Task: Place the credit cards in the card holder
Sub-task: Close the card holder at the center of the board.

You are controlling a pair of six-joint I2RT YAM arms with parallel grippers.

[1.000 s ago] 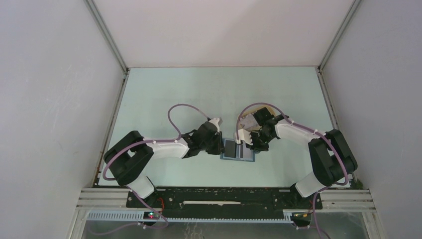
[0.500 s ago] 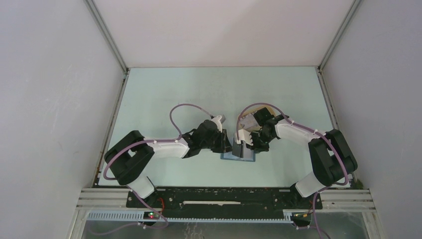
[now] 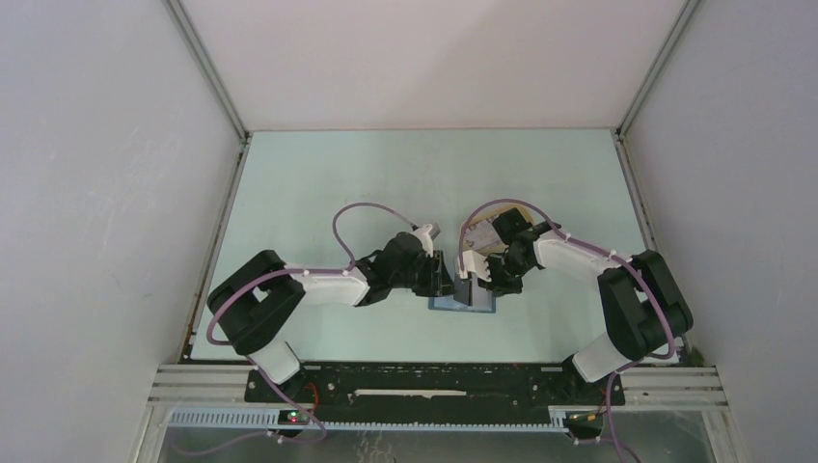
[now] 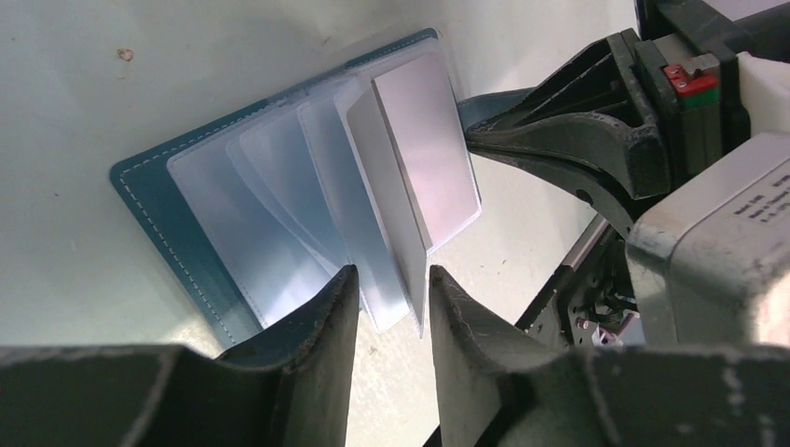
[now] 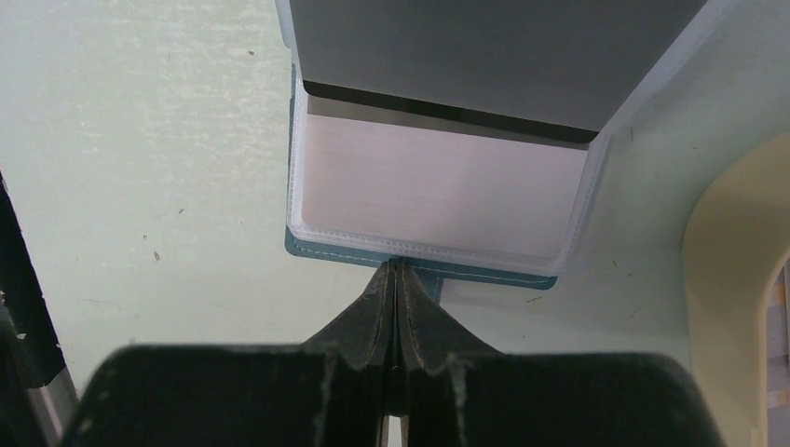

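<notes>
The teal card holder (image 3: 463, 303) lies open on the table between both arms. In the left wrist view, the card holder (image 4: 158, 200) has its clear sleeves fanned upward, and a whitish card (image 4: 427, 149) stands in one. My left gripper (image 4: 389, 279) is open, its fingertips on either side of the sleeves' lower edges. My right gripper (image 5: 398, 270) is shut on the holder's teal flap tab (image 5: 438, 279). A grey card with a dark stripe (image 5: 484, 56) stands in a sleeve just beyond it. In the top view, my left gripper (image 3: 446, 276) and right gripper (image 3: 471, 282) sit over the holder.
A beige oval tray (image 5: 736, 270) lies beyond the holder, and in the top view the tray (image 3: 508, 208) sits partly under my right arm. White walls enclose the pale green table (image 3: 318, 183).
My left gripper has moved right, up to the holder. The sleeves, lying flat a second ago, now stand up between the two grippers. The right arm has barely moved.
</notes>
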